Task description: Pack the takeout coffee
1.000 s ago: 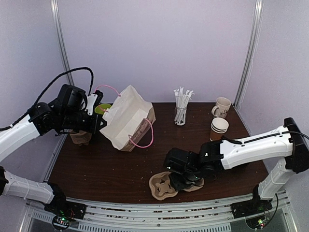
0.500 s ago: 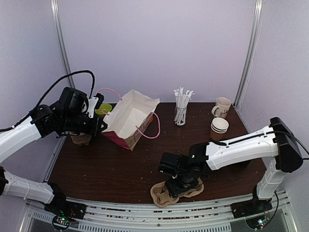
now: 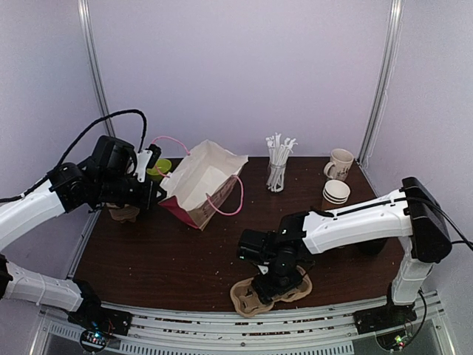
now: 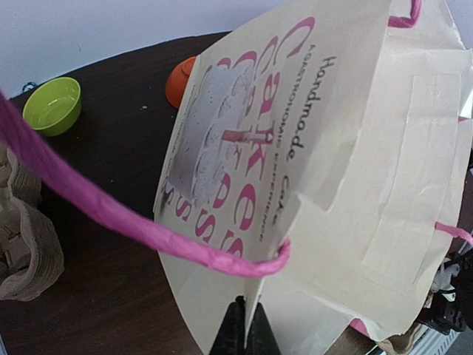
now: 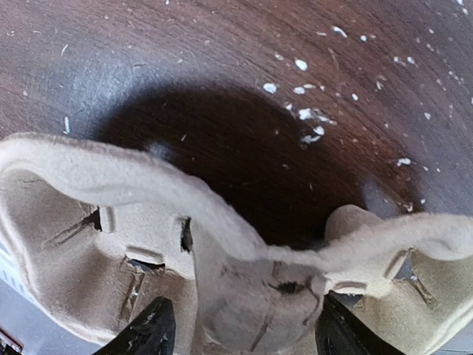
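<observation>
The small brown kraft-paper cup (image 3: 336, 191), white-rimmed and lidless, sits right of centre in the top view, not packed yet. In the last second the right gripper (image 5: 244, 336) has come down over the beige moulded-pulp carrier (image 5: 89, 222) and spread wide, straddling its middle, holding nothing. The left gripper (image 4: 244, 333), pinched on the cream pink-handled paper bag (image 4: 332, 148), has tipped its mouth up. A cream ceramic mug (image 3: 341, 163) crowds the cup.

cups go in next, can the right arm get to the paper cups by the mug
Probably yes: the right gripper is open over the cardboard carrier, not gripping it, and the paper cups stand uncovered beside the mug on that arm's side, with nothing else between.
</observation>
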Controlling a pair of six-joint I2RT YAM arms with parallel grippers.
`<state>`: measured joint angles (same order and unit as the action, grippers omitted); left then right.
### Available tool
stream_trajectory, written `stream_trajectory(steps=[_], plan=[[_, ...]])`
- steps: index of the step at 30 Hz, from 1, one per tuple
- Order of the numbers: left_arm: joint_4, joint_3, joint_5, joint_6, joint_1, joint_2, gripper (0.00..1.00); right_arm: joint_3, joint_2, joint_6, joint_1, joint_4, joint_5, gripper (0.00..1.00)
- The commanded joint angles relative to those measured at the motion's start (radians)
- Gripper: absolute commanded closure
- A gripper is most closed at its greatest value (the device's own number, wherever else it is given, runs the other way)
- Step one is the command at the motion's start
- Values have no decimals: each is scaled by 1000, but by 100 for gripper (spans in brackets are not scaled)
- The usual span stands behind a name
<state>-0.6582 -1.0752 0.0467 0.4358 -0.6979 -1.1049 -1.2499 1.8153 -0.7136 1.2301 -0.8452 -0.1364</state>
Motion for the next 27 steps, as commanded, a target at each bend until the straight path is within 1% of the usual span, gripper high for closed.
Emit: stream_trajectory(steps=[1, 11, 14, 18, 23, 27], plan=[[37, 16, -18, -15, -5, 9, 100, -37, 33, 40, -18, -61, -31, 35], [39, 41, -12, -12, -5, 28, 100, -26, 40, 36, -30, -36, -28, 52], [37, 41, -8, -12, -5, 32, 100, -12, 22, 21, -28, -9, -30, 56], [37, 42, 4, -11, -5, 37, 100, 8, -36, -6, -22, 35, -4, 59], [37, 43, 17, 2, -5, 42, 100, 37, -134, -47, -2, 98, 74, 60], [34, 33, 28, 5, -6, 39, 100, 65, -218, -65, 16, 103, 150, 61]])
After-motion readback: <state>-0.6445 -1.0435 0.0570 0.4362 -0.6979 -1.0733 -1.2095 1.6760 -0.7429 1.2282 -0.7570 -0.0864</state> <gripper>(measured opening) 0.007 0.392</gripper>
